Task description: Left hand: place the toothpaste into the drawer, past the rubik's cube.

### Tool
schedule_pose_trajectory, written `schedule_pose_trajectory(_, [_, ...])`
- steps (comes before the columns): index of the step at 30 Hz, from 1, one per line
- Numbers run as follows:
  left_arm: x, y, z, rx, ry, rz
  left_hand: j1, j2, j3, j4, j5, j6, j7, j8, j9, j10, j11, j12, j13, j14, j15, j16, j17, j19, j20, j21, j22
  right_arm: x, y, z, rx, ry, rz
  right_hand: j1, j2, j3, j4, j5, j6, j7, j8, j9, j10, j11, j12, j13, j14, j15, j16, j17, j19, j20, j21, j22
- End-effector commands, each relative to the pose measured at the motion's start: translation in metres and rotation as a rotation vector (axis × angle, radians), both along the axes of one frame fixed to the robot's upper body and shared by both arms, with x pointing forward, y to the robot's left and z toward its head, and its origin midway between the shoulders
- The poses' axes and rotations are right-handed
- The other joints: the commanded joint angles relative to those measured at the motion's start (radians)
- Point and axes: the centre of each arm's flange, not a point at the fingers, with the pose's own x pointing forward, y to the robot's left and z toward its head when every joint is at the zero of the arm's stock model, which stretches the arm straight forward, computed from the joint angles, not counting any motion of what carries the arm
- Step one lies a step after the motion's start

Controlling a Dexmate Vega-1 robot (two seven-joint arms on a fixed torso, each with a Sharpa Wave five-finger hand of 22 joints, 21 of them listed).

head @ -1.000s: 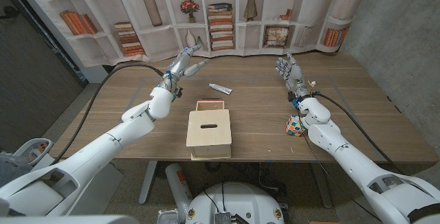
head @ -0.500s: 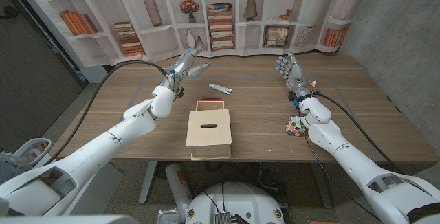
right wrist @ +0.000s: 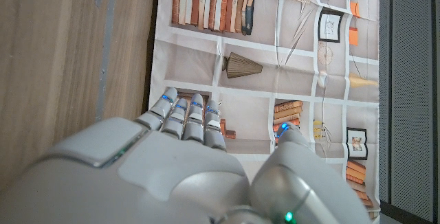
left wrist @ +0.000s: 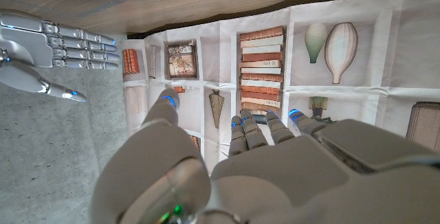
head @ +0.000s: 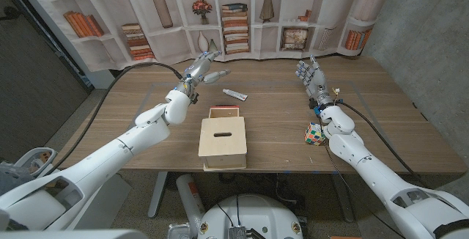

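While the left hand [head: 201,69] hovers empty with fingers spread, the white toothpaste tube [head: 235,94] lies just right of it — beyond the light wooden drawer box [head: 223,138]; the right hand [head: 311,75] stands open-fingered, the multicoloured rubik's cube [head: 316,133] near its wrist.

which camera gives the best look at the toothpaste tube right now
The head view: the toothpaste lies in plain sight on the table beyond the drawer box, just right of the left robot hand. Both wrist views look at the bookshelf backdrop instead.
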Motion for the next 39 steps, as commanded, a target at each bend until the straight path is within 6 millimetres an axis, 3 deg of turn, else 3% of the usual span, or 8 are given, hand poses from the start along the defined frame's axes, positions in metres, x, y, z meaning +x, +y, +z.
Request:
schedule_pose_trajectory(1, [0.001,-0.019,0.008,0.065,0.014,0.056,0.037,-0.007,0.002,-0.016,0.017,0.016,-0.036,0.009,0.004,0.014,-0.029,0.005,0.002,-0.008,-0.008,0.011,0.004,-0.004,0.033,0.002,0.006,-0.002,-0.002,-0.003,0.014,-0.007,0.006,0.001,0.008,0.002,-0.007,0.001,0.009,-0.003,0.001,0.003,0.008,-0.003,0.004,0.004,0.007,-0.004,0.002,0.005,0.009,-0.003,-0.004,0.005])
schedule_pose_trajectory(6, [0.001,-0.026,0.011,0.101,0.013,0.073,0.068,-0.019,0.001,-0.024,0.026,0.05,-0.067,0.02,0.004,0.037,-0.046,0.01,0.002,0.002,-0.013,0.016,0.004,-0.002,0.04,0.005,0.008,-0.001,-0.003,-0.005,0.015,-0.001,0.006,0.002,0.009,0.002,-0.008,0.0,0.01,-0.003,0.001,0.003,0.011,-0.002,0.005,0.004,0.006,-0.004,0.002,0.005,0.01,-0.004,-0.007,0.005])
schedule_pose_trajectory(15, [0.003,-0.035,0.015,0.132,0.015,0.1,0.127,-0.039,-0.001,-0.031,0.042,0.106,-0.118,0.033,0.004,0.091,-0.052,0.017,0.001,0.03,-0.026,0.023,0.003,-0.018,0.045,0.003,0.008,-0.003,-0.004,-0.001,0.018,-0.013,-0.003,0.001,0.009,0.001,-0.009,-0.001,0.012,-0.003,0.001,0.003,0.01,-0.003,0.004,0.004,0.007,-0.003,0.002,0.005,0.011,-0.004,-0.011,0.005])
schedule_pose_trajectory(27, [0.002,-0.043,0.026,0.201,0.049,0.161,0.158,-0.051,-0.005,-0.031,0.046,0.111,-0.131,0.029,0.004,0.105,-0.054,0.014,0.0,0.047,-0.04,0.025,0.002,-0.013,0.047,0.007,0.008,-0.007,-0.007,0.003,0.022,-0.027,-0.009,0.0,0.009,-0.001,-0.009,-0.002,0.013,-0.004,0.001,0.003,0.011,-0.004,0.004,0.004,0.008,-0.004,0.001,0.005,0.013,-0.003,-0.016,0.005])
schedule_pose_trajectory(39, [0.014,-0.051,0.028,0.246,0.132,0.2,0.201,-0.063,-0.013,-0.029,0.049,0.137,-0.14,0.032,0.004,0.126,-0.054,0.011,0.0,0.07,-0.054,0.026,0.001,0.001,0.043,0.011,0.007,-0.005,-0.008,0.003,0.021,-0.022,-0.01,-0.001,0.01,-0.003,-0.01,-0.003,0.014,-0.004,0.001,0.003,0.013,0.0,0.004,0.004,0.009,-0.003,0.001,0.005,0.014,-0.003,-0.022,0.005])
